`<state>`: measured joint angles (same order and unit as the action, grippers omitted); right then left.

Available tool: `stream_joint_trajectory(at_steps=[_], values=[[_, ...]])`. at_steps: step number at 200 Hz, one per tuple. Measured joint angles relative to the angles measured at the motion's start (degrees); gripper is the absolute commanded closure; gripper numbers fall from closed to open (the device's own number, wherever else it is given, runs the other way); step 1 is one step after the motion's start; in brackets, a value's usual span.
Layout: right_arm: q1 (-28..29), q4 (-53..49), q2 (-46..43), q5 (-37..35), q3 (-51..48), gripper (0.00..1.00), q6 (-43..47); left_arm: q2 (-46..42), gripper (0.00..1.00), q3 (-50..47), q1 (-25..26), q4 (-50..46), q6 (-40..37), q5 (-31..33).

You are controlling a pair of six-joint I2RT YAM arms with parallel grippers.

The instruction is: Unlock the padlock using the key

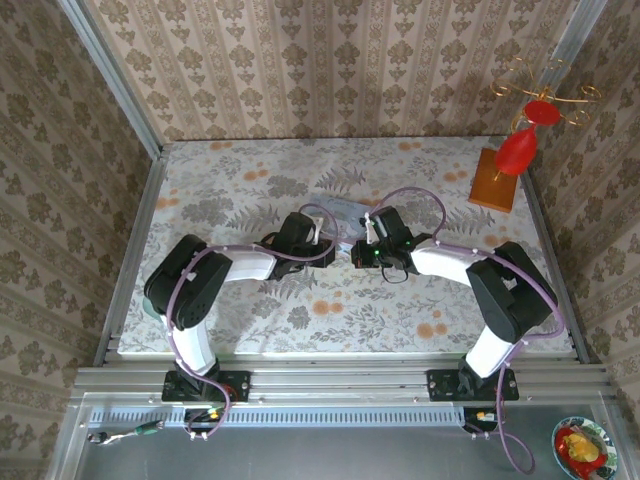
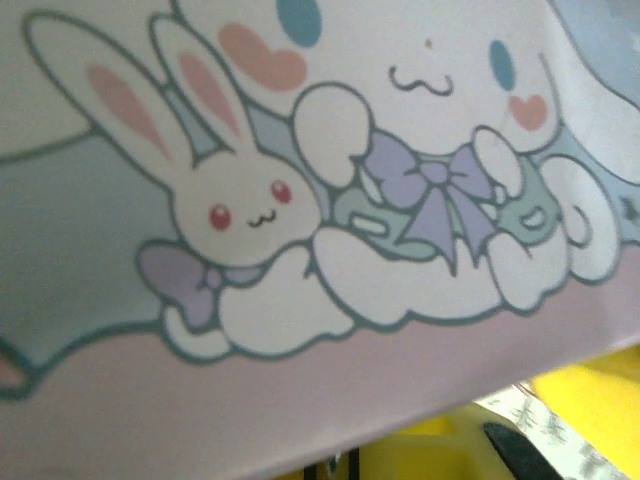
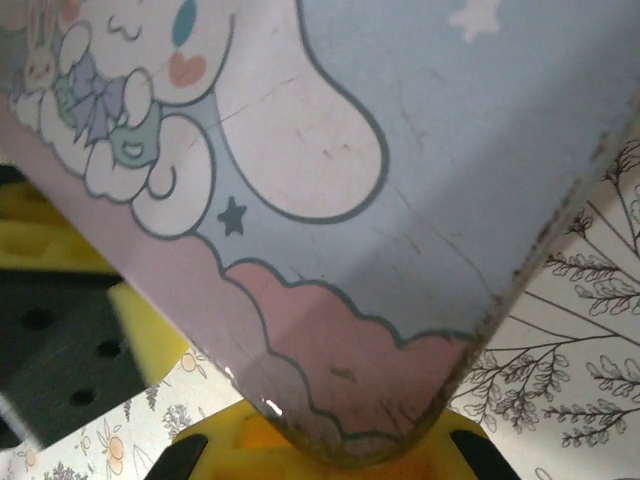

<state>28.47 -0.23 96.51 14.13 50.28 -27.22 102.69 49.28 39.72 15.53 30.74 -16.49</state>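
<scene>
Right gripper (image 1: pixel 358 250) closed | pastel cartoon tin (image 3: pixel 400 150) corner apparently touching it

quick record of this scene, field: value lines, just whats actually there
surface: floral-patterned table
centre object: pastel cartoon tin, with a rabbit and a bow-wearing puppy printed on it
left hand: by the tin's near side, open or shut unclear
right hand: shut, by the tin's near side, facing the left hand
far right corner: red ornament stand on a wooden base
</scene>
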Motion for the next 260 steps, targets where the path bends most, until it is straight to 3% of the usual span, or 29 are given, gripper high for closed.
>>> stream_joint_trajectory(at_steps=[105, 154, 211, 260], values=[[-0.5, -1.2, 0.4, 3.5, 1.7, 1.00, 0.9, -3.9, 0.99, -2.9, -1.1, -0.5, 14.4, -7.3], [-1.2, 3.8, -9.7, 9.8, -6.4, 1.00, -7.6, -5.1, 1.00, -6.5, -4.0, 3.1, 24.9, -12.3], [-1.2, 10.2, -14.6, 17.8, -15.6, 1.00, -19.0, -7.1, 1.00, -7.4, -4.7, 6.5, 30.2, -14.4], [-1.0, 21.5, -18.6, 18.4, -22.4, 1.00, -30.1, -8.7, 1.00, -11.8, -4.7, 12.5, 36.3, -14.9]])
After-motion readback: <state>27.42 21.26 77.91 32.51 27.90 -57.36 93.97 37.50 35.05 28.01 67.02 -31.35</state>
